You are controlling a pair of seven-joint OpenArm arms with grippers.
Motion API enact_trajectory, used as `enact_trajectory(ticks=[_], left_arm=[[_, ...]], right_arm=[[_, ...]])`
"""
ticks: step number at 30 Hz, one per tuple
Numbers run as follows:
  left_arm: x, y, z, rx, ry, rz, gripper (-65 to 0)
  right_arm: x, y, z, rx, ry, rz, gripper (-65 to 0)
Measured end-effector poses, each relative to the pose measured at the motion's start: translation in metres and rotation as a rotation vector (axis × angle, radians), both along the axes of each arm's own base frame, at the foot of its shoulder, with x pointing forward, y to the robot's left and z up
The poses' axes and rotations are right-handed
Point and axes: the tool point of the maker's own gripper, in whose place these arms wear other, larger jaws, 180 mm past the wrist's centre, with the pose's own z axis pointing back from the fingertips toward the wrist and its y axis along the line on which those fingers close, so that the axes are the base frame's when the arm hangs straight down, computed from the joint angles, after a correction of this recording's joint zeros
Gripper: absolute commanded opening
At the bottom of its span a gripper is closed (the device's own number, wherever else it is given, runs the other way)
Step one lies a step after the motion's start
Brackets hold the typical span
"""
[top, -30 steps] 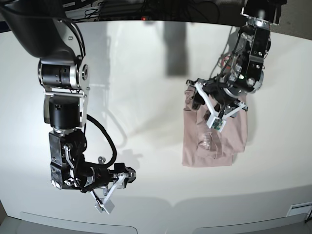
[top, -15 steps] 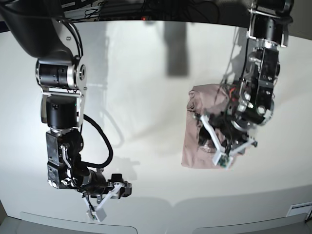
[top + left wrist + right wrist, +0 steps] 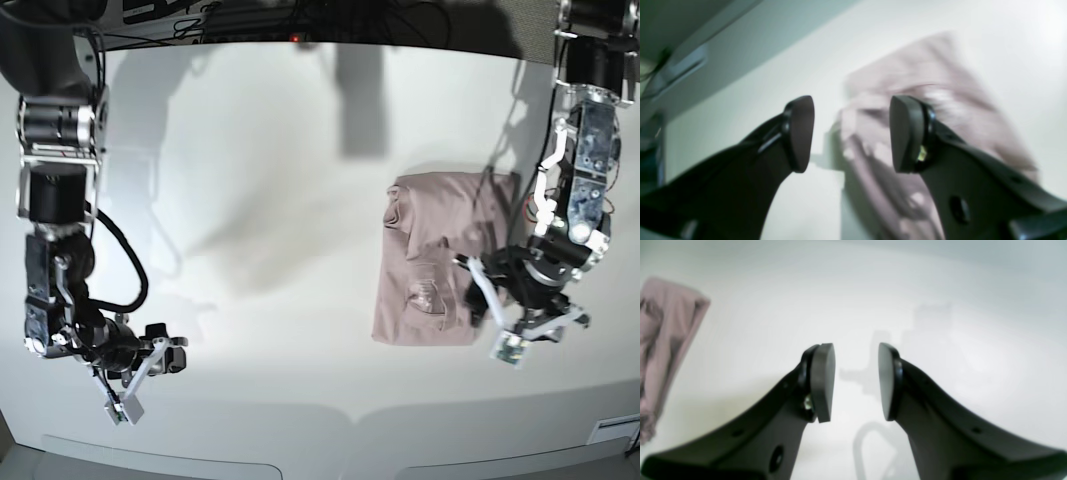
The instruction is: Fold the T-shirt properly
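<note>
T-shirt (image 3: pixel 435 260) first, in the base view: it lies folded into a compact pink-mauve block on the white desk (image 3: pixel 270 200), on that view's right half, wrinkled, with a collar or sleeve fold along its left edge. The left pincer (image 3: pixel 518 322) hangs at the block's lower right corner, just beside or slightly over its edge, open and holding nothing. The right pincer (image 3: pixel 138 385) sits well apart from the cloth, low on that view's left, over bare desk, its jaws parted and empty too. Dark cables and equipment run along the far edge of the desk, with a small red light among them. From the left wrist camera, the picture is blurred; the shirt (image 3: pixel 907 100) lies on the desk beyond the two dark fingers of the left pincer (image 3: pixel 851 133), which stand wide apart with nothing between them, the right-hand one overlapping the cloth in the picture. From the right wrist camera, the right pincer (image 3: pixel 856 381) has a clear gap between its pads, only white desk (image 3: pixel 940 306) behind it, and the shirt (image 3: pixel 663 350) shows at the far left edge.
</note>
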Motion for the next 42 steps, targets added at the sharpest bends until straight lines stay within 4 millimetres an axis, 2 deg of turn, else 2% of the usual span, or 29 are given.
enact_trajectory(ticks=[4, 7, 10, 14, 16, 21, 25, 29, 32, 36, 42], left_arm=[[-0.001, 0.016, 0.001, 0.018, 0.01, 0.018, -31.2], [-0.003, 0.011, 0.003, -0.013, 0.013, 0.016, -31.2], [-0.008, 0.011, 0.029, -0.063, -0.059, 0.043, -31.2], [-0.025, 0.034, 0.078, -0.14, -0.179, 0.104, -31.2], [-0.039, 0.046, 0.085, -0.175, -0.198, 0.134, -31.2], [-0.075, 0.068, 0.053, -0.222, -0.09, 0.165, -31.2], [-0.102, 0.074, 0.025, -0.246, -0.006, 0.198, -31.2], [-0.128, 0.066, 0.001, -0.272, 0.107, 0.183, -31.2], [-0.145, 0.066, -0.001, -0.256, 0.134, 0.185, -31.2], [-0.169, 0.068, -0.002, -0.226, 0.168, 0.191, -31.2], [-0.215, 0.072, -0.031, -0.197, 0.324, 0.22, -31.2]], right_arm=[[-0.026, 0.01, 0.014, -0.028, -0.071, 0.073, -42.6], [-0.049, 0.022, 0.014, -0.056, -0.098, 0.12, -42.6], [-0.068, 0.03, 0.014, -0.06, -0.115, 0.144, -42.6], [-0.091, 0.031, 0.012, 0.019, -0.109, 0.131, -42.6], [-0.101, 0.025, 0.013, 0.058, -0.099, 0.109, -42.6], [-0.118, -0.005, 0.022, 0.065, -0.117, 0.02, -42.6], [-0.141, -0.021, 0.025, 0.02, -0.105, -0.015, -42.6], [-0.177, -0.028, 0.016, -0.015, -0.035, -0.022, -42.6], [-0.206, -0.027, 0.012, 0.025, 0.011, -0.022, -42.5], [-0.24, -0.039, 0.01, 0.003, 0.069, -0.05, -42.6], [-0.294, -0.05, 0.005, -0.017, 0.194, -0.071, -42.6]])
